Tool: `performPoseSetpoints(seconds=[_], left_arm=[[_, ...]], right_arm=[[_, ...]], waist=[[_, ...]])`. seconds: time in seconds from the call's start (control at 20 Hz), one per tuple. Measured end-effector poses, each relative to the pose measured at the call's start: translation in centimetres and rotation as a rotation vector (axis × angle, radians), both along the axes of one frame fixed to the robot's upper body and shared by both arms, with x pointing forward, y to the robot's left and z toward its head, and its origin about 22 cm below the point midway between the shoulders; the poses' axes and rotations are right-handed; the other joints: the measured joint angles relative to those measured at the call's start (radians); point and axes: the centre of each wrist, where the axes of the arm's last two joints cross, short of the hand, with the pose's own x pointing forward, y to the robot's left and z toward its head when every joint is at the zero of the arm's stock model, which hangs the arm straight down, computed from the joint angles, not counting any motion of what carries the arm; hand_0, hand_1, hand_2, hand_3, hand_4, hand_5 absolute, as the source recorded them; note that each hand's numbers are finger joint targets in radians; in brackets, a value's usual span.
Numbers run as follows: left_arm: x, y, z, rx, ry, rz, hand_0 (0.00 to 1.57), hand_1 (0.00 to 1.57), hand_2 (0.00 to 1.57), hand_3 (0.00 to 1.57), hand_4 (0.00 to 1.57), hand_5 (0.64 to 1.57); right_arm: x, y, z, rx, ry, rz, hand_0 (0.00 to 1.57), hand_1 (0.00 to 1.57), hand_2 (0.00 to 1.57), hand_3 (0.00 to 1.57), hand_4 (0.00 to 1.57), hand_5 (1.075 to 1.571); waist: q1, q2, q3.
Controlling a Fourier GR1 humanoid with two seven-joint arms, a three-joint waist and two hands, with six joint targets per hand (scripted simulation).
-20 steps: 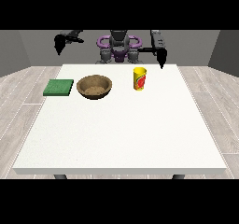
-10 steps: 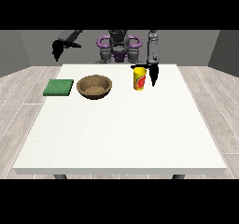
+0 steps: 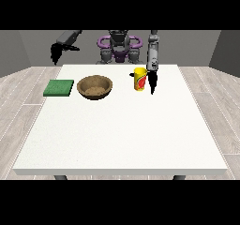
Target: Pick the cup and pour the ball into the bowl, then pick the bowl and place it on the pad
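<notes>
Standing upright, the yellow cup (image 3: 139, 79) sits just beside the hand at the view's right (image 3: 152, 81), not yet grasped.
Fingers point down; whether apart or together cannot be told. Risk: closing in sideways could tip the cup away from the fingers toward the bowl (image 3: 94, 86). Beyond that lies the green pad (image 3: 59, 87), on a white table (image 3: 122, 135) over pale plank flooring, grey walls.

Perhaps a bare test room: white table (image 3: 122, 125), plank floor (image 3: 23, 88), grey walls (image 3: 18, 50).

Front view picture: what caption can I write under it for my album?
Robot's black hand reaches down beside a yellow cup; brown wooden bowl and green square pad wait.
</notes>
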Motion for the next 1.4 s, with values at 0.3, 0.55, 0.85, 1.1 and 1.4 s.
performPoseSetpoints(seconds=[0.3, 0.55, 0.85, 1.1, 1.4], left_arm=[[-0.2, -0.1, -0.9, 0.035, -0.022, 0.03, 1.25, 1.25, 1.57, 1.57, 1.33, 1.287], [-0.9, 0.2, -1.3, 0.237, -0.069, 0.125, 1.32, 1.32, 1.57, 1.57, 1.48, 1.25], [-1.1, -0.7, -1.8, 0.314, 0.001, 0.142, 1.34, 1.34, 1.57, 1.57, 1.53, 1.304], [0.5, 3.1, 0.8, 0.545, 0.092, 0.17, 1.44, 1.44, 1.57, 1.57, 1.57, 1.303], [4.7, 6.0, 7.6, 0.776, 0.162, 0.24, 1.49, 1.49, 1.57, 1.57, 1.57, 1.274]], right_arm=[[0.3, -0.6, 0.3, -0.011, -0.026, 0.012, 0.0, 0.0, 0.0, 0.0, 0.0, 1.57], [0.7, -1.0, 1.5, -0.017, -0.04, 0.021, 0.0, 0.0, 0.0, 0.0, 0.0, 1.57], [0.3, -3.1, 0.8, -0.02, 0.031, -0.009, 0.0, 0.0, 0.0, 0.0, 0.0, 1.57], [-0.5, -4.4, -1.4, -0.009, 0.144, -0.039, 0.0, 0.0, 0.0, 0.0, 0.0, 1.569], [-0.8, -4.5, -3.5, 0.005, 0.2, -0.049, 0.0, 0.0, 0.0, 0.0, 0.0, 1.569]], waist=[[-0.018, 0.014, 0.0138], [-0.049, 0.018, 0.0225], [-0.039, -0.048, 0.0105], [-0.002, -0.17, 0.006], [0.01, -0.221, 0.004]])
